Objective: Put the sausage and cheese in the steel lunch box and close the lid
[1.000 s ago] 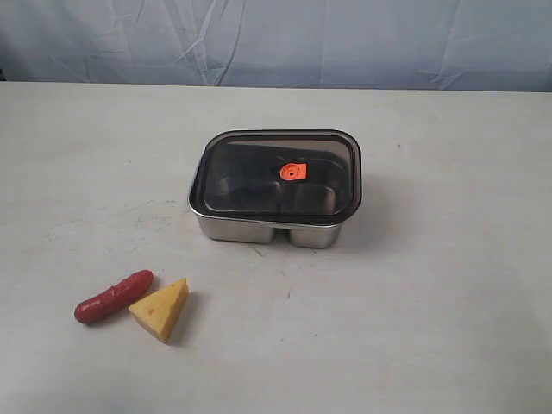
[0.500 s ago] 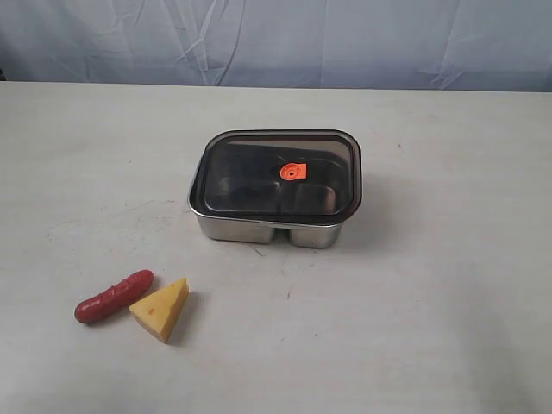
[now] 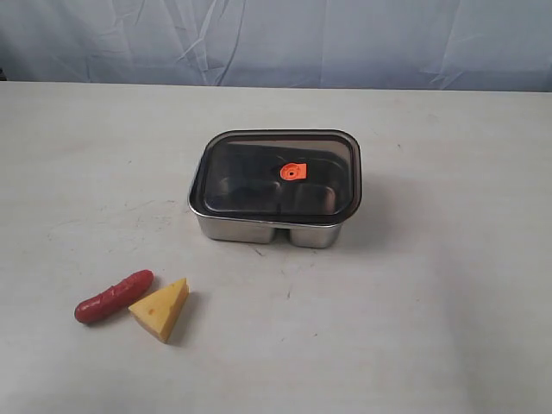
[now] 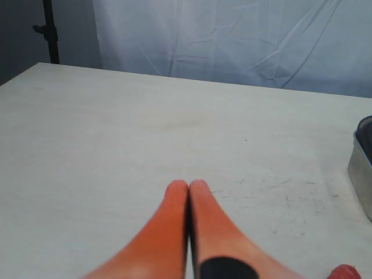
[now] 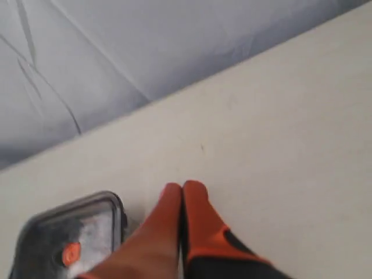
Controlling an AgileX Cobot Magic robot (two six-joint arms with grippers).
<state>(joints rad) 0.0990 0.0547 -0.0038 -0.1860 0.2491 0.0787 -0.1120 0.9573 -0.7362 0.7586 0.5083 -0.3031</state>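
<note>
Orange fingers pressed together and empty, the left hand [image 4: 188,185] hangs over the pale bench [image 3: 431,302]. A glossy red toy sausage [image 3: 113,296] and a yellow holed cheese wedge [image 3: 161,309] lie close at its side. Farther off on that side stands the shiny two-compartment steel lunch box [image 3: 259,228] under its dark see-through lid [image 3: 250,177], and the right hand [image 5: 182,187], likewise closed and empty, is still well away from it.

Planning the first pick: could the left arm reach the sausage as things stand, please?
Probably yes: the sausage lies uncovered on the table, and the left end effector is shut, empty.
</note>
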